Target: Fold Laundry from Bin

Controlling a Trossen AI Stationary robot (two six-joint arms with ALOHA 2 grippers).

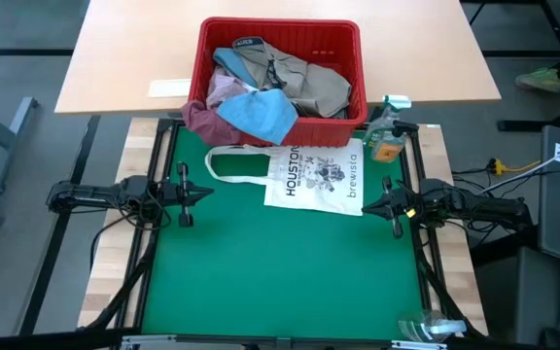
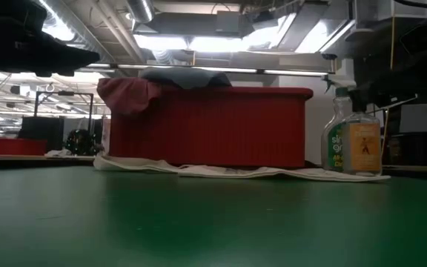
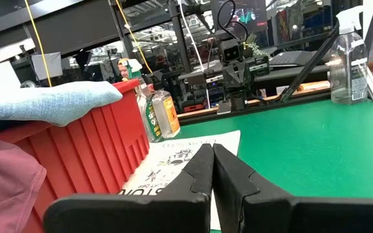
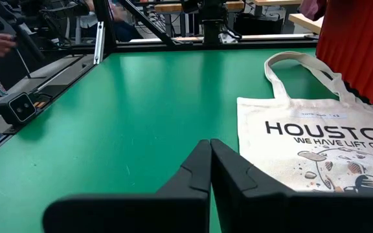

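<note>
Red plastic, the bin point(image 1: 282, 39) sits at the counter's far edge, the laundry point(image 1: 265, 92) heaped inside, nothing drawn out yet. Left gripper point(image 1: 205, 194) and right gripper point(image 1: 369, 207) wait at the side edges, fingers pressed together, holding nothing. Next, I judge: spread, reach in, lift one garment onto the green counter point(image 1: 261, 282). Workshop benches lie beyond.

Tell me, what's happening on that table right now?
Left pincer and right pincer shut, empty. Laundry in the bin. Tote bag lies on the mat.
</note>
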